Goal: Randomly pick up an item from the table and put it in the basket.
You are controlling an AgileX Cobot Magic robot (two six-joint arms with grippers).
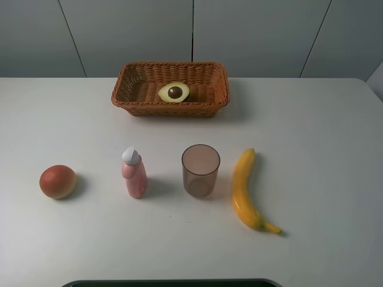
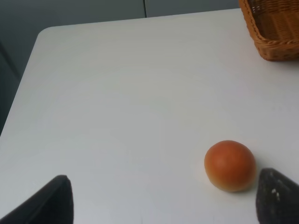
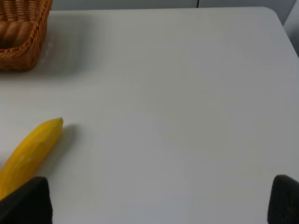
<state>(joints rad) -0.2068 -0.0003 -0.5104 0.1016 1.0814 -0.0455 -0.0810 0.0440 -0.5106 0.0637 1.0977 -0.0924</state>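
Exterior high view showed the avocado (image 1: 174,91) lying cut side up in the basket (image 1: 125,98), pale flesh ringing a round brown pit, near the middle of the woven floor. The basket was brown wicker, rectangular, with low sloping sides, and stood at the far middle of the table (image 1: 311,137), a plain white flat top with a matte look. Nearer the front, four things stood in a row, each well apart from the next: a round reddish-orange fruit (image 1: 57,181) at the left, a pink bottle (image 1: 134,173) with a white cap, upright, a translucent brownish cup (image 1: 200,170), upright and open at the top, and a curved yellow banana (image 1: 248,191) lying flat at the right. Bare table lay wide between the row and the basket, and also at both sides, out to the table's rounded far corners.

On the left wrist view, the left tool (image 2: 163,198) was spread wide, its dark fingertips (image 2: 275,196) apart and holding nothing, with the fruit (image 2: 230,165) just beside one fingertip and a basket corner (image 2: 273,32) farther off. On the right wrist view, the right tool (image 3: 154,203) was likewise spread wide and empty, the banana's blunt end (image 3: 35,147) near one fingertip.
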